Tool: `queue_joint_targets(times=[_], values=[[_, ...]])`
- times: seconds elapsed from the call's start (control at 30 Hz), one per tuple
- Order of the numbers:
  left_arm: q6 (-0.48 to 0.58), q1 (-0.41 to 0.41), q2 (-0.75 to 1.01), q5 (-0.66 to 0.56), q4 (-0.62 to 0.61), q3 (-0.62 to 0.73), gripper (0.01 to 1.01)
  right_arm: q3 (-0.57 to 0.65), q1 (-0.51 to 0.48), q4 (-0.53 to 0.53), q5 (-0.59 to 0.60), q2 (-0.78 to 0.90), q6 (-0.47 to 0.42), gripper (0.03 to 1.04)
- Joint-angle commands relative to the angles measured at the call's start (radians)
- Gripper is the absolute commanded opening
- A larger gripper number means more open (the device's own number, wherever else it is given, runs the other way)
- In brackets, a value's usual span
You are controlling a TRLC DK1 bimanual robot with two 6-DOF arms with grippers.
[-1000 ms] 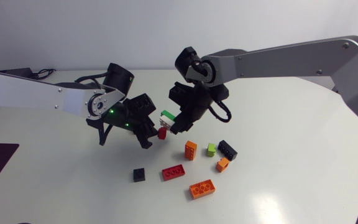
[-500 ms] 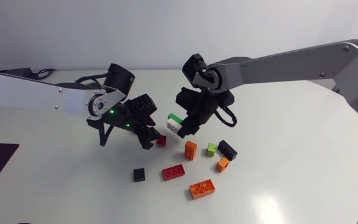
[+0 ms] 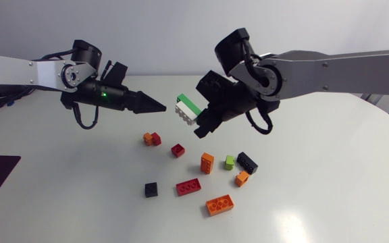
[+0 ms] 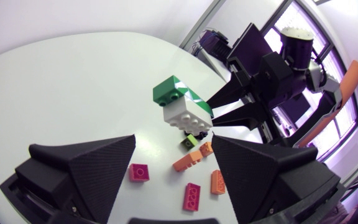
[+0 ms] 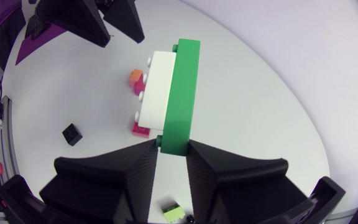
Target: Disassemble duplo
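Bright, even light from overhead; white table (image 3: 336,162) w/ a faint sheen in patches. Shadows soft & short, tucked right under the loose bricks (image 3: 188,187). Small green lamp (image 3: 102,95) glows on the left arm (image 3: 26,71); right arm (image 3: 343,67) w/ grey links lit evenly

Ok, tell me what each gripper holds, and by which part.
The right gripper pinches the green-and-white duplo stack by the near end of its green brick; the left gripper is open, holding nothing.
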Motion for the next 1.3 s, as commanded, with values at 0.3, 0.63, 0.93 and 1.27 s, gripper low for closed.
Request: queue_joint_targets(times=[0.3, 0.63, 0.93, 1.27], values=[[-0.065, 0.002, -0.043, 0.226, 0.026, -0.027, 0.869, -0.07, 0.008, 0.17, -0.023, -0.105, 0.117, 0.21], [-0.352, -0.012, -0.037, 0.244, 0.325, -0.045, 0.869, -0.139, 0.043, 0.28, -0.031, -0.134, 0.149, 0.22], [-0.493, -0.042, -0.018, 0.244, 0.464, -0.05, 0.836, -0.153, 0.063, 0.338, -0.025, -0.147, 0.154, 0.22], [-0.493, -0.056, -0.014, 0.232, 0.472, -0.064, 0.77, -0.158, 0.062, 0.386, 0.012, -0.147, 0.14, 0.22]])
